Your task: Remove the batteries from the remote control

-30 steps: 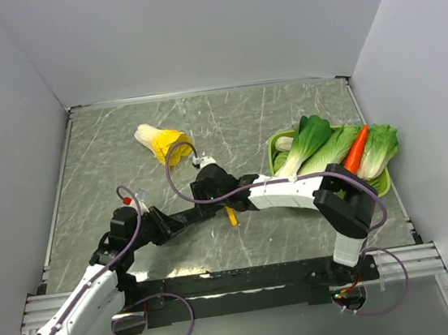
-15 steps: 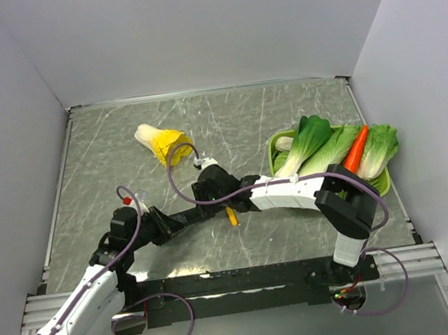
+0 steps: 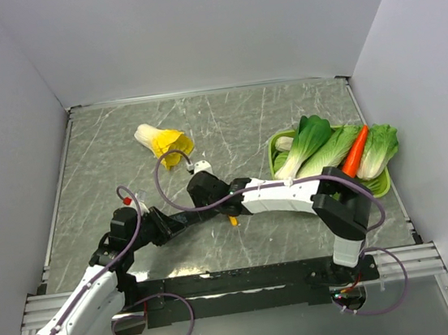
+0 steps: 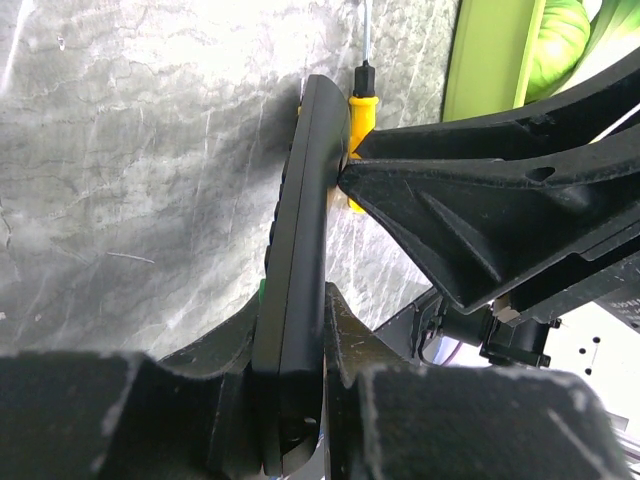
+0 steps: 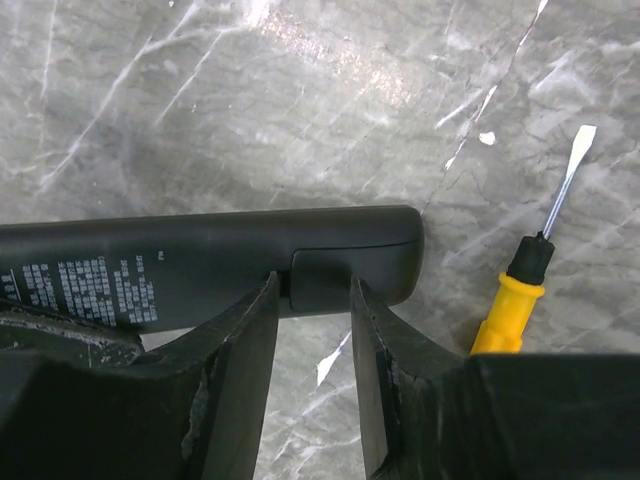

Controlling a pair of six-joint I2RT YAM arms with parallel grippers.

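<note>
My left gripper (image 3: pixel 159 222) is shut on the black remote control (image 3: pixel 185 215) and holds it on edge above the table. In the left wrist view the remote (image 4: pixel 300 240) stands between my fingers (image 4: pixel 225 370). My right gripper (image 3: pixel 212 203) is open. Its two fingertips (image 5: pixel 262 300) press against the remote's back (image 5: pixel 180 265), at the battery cover (image 5: pixel 335 275) near the remote's end. The cover is closed. The batteries are hidden.
A yellow-handled screwdriver (image 5: pixel 512 300) lies on the table just beyond the remote's end; it also shows in the top view (image 3: pixel 232 219). A green tray (image 3: pixel 383 184) of leafy greens and a carrot (image 3: pixel 355 150) sits at the right. A yellow-and-white vegetable (image 3: pixel 161 140) lies at the back.
My right wrist has shifted left and nearer, along the remote towards my left gripper. My left gripper keeps its hold on the remote.
</note>
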